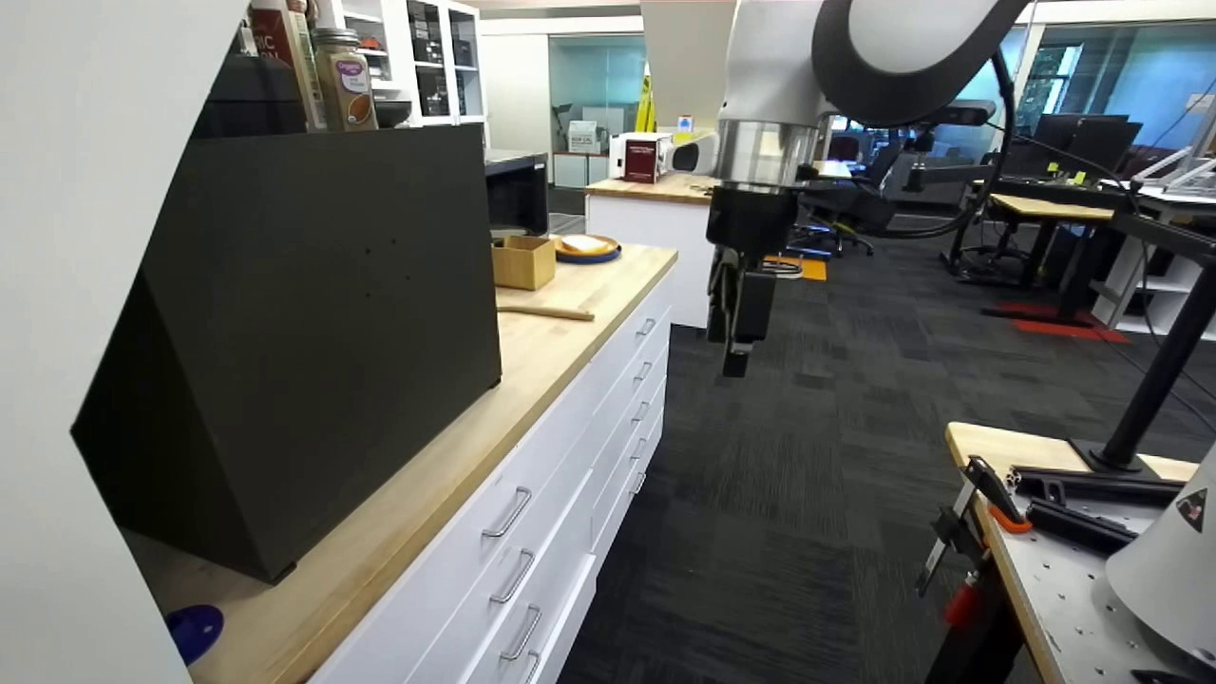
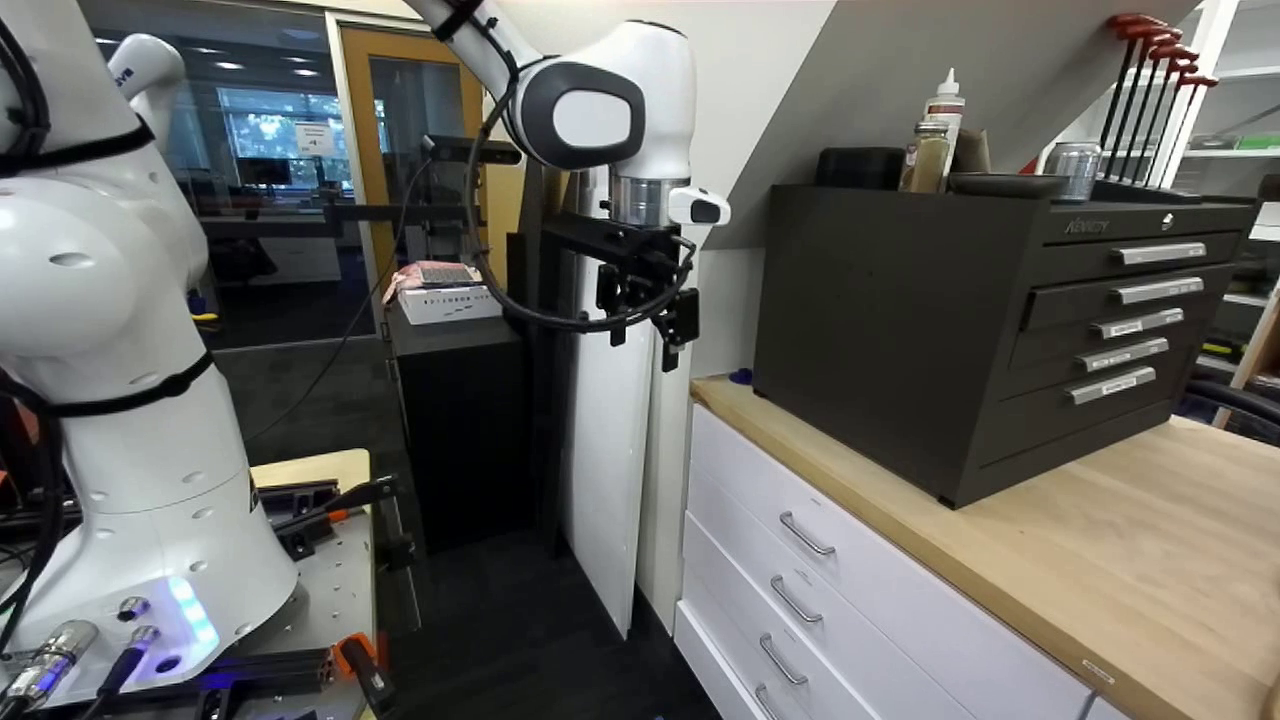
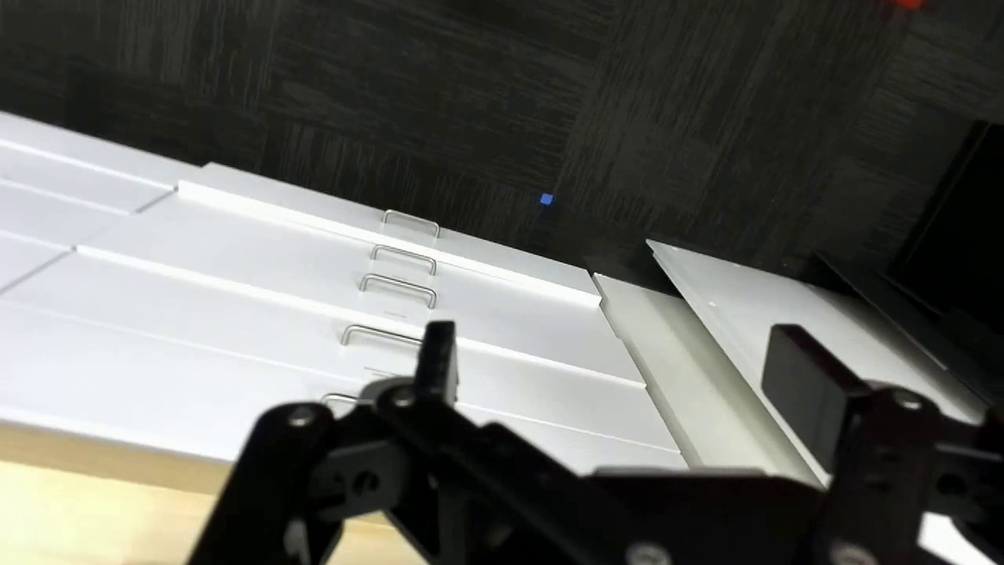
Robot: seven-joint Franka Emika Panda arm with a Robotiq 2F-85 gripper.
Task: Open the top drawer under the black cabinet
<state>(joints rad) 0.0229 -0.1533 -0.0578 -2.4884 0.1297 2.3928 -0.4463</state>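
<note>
The top drawer (image 2: 900, 600) is the long white front directly under the wooden counter edge, with a slim silver bar handle (image 2: 806, 533). It looks shut in both exterior views (image 1: 456, 532). The black cabinet (image 1: 351, 313) stands on the counter above it and also shows in an exterior view (image 2: 890, 330); it is out of the wrist view. My gripper (image 1: 736, 332) hangs in the air in front of the drawers, apart from them. In the wrist view its fingers (image 3: 620, 377) are wide apart with nothing between them. The left finger partly covers the handles there; the top handle (image 3: 339, 399) is partly hidden.
Lower white drawers (image 2: 740, 590) with like handles lie below. A white panel (image 2: 610, 450) leans beside the drawer unit. The wooden counter (image 2: 1130, 520) holds a wooden box (image 1: 524, 262), a stick (image 1: 546, 312) and a plate (image 1: 589, 255). A clamp (image 1: 969, 532) grips the robot's bench.
</note>
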